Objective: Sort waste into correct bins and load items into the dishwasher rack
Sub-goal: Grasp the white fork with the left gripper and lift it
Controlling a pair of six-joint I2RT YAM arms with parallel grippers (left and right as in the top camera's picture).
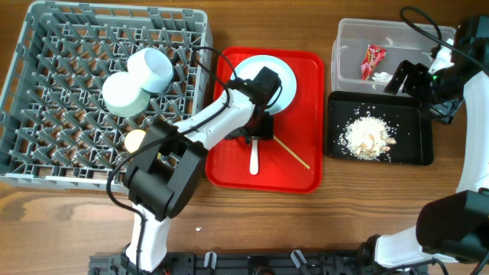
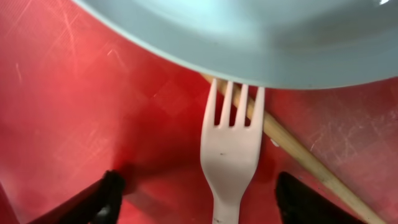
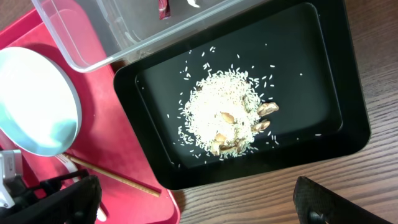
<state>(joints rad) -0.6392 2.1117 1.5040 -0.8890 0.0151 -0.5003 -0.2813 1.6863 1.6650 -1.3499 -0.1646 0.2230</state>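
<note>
The white fork [image 1: 254, 156] lies on the red tray beside the thin chopstick [image 1: 294, 154], its tines under the rim of the pale blue plate [image 1: 286, 76]. My left gripper [image 1: 258, 131] is open just above the fork. In the left wrist view its fingers [image 2: 200, 194] straddle the fork's handle [image 2: 229, 158] without touching it. My right gripper [image 1: 405, 78] hovers open and empty over the black tray [image 1: 412, 156], which holds the food scraps [image 1: 368, 137]. The clear tub [image 1: 348, 46] holds the red wrapper [image 1: 372, 59] and the napkin [image 1: 380, 76]. The grey rack [image 1: 46, 164] holds two blue bowls [image 1: 126, 93] and the yellow-green cup [image 1: 135, 140].
The red serving tray [image 1: 229, 172] sits between the rack and the bins. The right wrist view shows the black tray [image 3: 323, 50], the scraps [image 3: 224, 118], the tub's corner [image 3: 93, 37], the plate [image 3: 34, 106] and bare wooden table [image 3: 280, 186].
</note>
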